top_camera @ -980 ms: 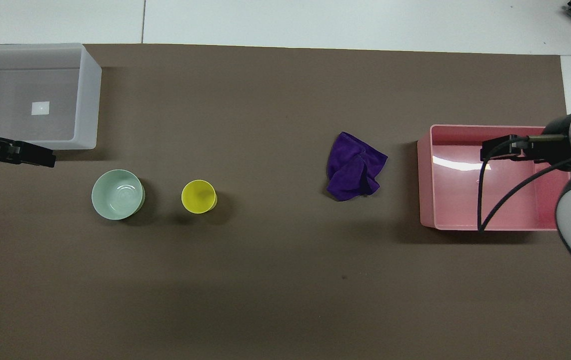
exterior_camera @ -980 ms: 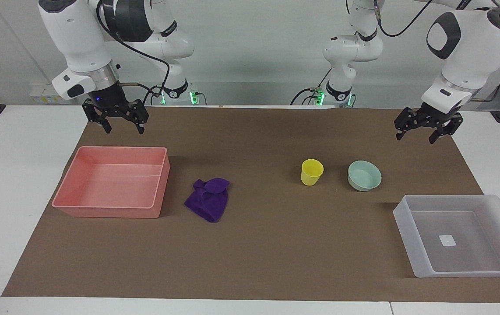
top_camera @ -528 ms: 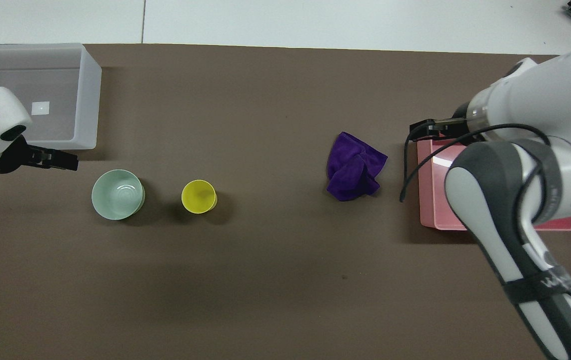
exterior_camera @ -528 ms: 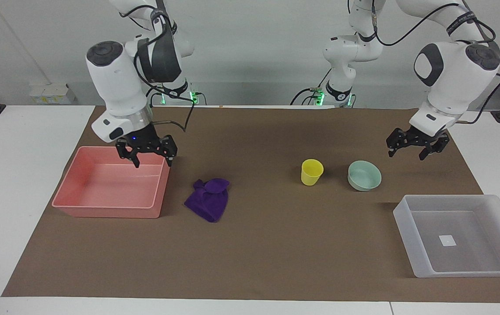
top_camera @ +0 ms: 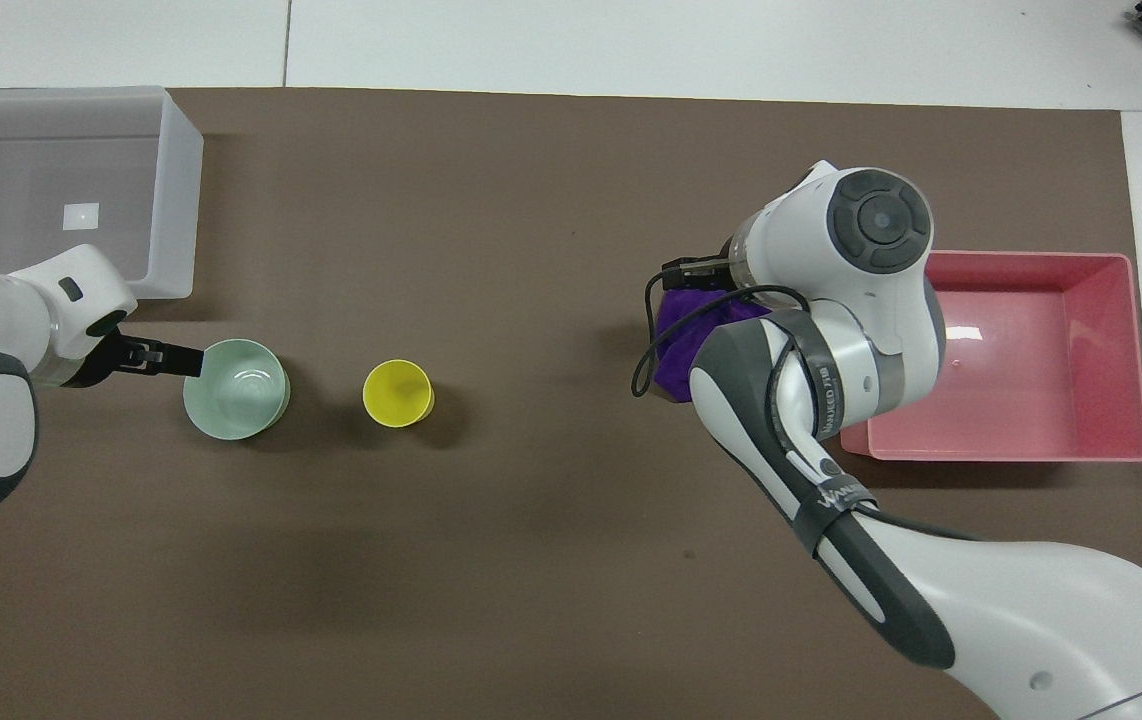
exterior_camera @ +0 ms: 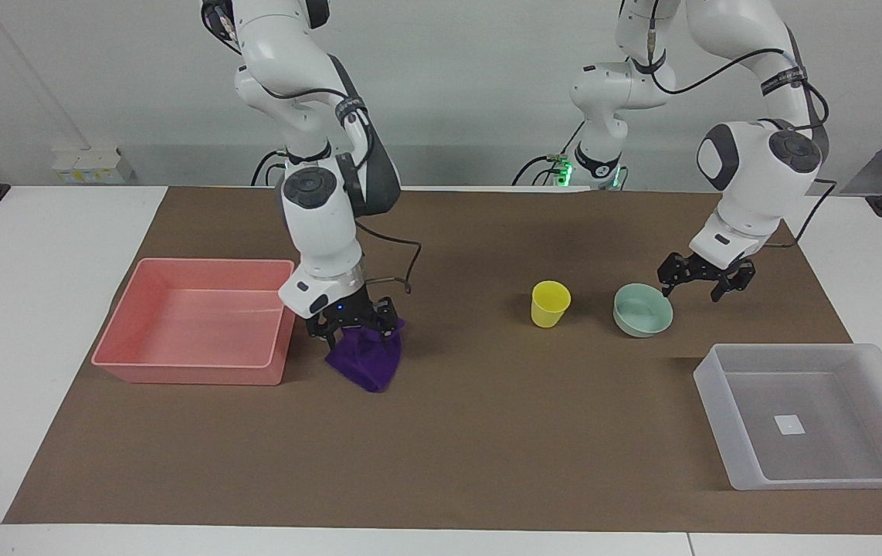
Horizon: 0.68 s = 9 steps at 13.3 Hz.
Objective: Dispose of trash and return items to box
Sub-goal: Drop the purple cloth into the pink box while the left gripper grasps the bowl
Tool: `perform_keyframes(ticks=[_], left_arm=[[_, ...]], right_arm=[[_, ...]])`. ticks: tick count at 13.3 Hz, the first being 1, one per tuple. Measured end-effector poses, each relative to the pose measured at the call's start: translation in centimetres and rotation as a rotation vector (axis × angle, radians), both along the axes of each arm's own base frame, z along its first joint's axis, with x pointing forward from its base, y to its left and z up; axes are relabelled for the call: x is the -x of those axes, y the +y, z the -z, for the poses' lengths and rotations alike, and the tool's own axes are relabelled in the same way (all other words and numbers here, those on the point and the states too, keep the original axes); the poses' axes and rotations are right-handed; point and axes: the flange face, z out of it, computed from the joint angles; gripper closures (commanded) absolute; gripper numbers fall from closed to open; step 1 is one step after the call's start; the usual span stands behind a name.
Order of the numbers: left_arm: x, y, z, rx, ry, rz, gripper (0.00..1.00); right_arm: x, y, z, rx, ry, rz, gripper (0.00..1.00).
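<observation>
Fingers of the right gripper point(exterior_camera: 354, 327) are spread apart above the lumpy, soft purple trash point(exterior_camera: 368, 361), lying beside the glossy pink tray point(exterior_camera: 126, 340); whether they are touching it is unclear. Fingers of the left gripper point(exterior_camera: 706, 283) are open just over the smooth mint bowl point(exterior_camera: 642, 310), beside the yellow cup point(exterior_camera: 549, 303). Nothing is binned or boxed yet; the translucent box point(exterior_camera: 727, 421) is sitting empty on the table point(exterior_camera: 487, 463).

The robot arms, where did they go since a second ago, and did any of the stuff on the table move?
The right gripper went from near the pink tray down toward the purple cloth, fingers open. The left gripper came down beside the green bowl, open. Nothing is grabbed yet. The cloth, bowl, yellow cup, tray and clear box all stayed put.
</observation>
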Motion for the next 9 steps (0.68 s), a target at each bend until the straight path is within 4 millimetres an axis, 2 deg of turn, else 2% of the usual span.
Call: perform_keyframes(ticks=[2, 4, 6, 8, 9], left_arm=[[0.6, 0.0, 1.6, 0.000, -0.021, -0.001, 0.00], [1.2, 0.1, 3.0, -0.001, -0.029, -0.002, 0.00], [1.8, 0.1, 4.2, 0.001, -0.037, -0.005, 0.00], [2.3, 0.1, 5.0, 0.010, -0.044, -0.019, 0.00], [2.4, 0.1, 5.3, 0.014, -0.045, -0.027, 0.00]], right_arm=[[0.8, 0.1, 3.0, 0.000, -0.002, -0.005, 0.00], [1.8, 0.3, 4.7, 0.006, 0.011, -0.013, 0.00], [2.3, 0.1, 5.5, 0.013, 0.026, -0.017, 0.55], [2.7, -0.3, 6.2, 0.020, 0.040, -0.017, 1.00], [2.9, -0.4, 6.5, 0.022, 0.046, -0.016, 1.00]])
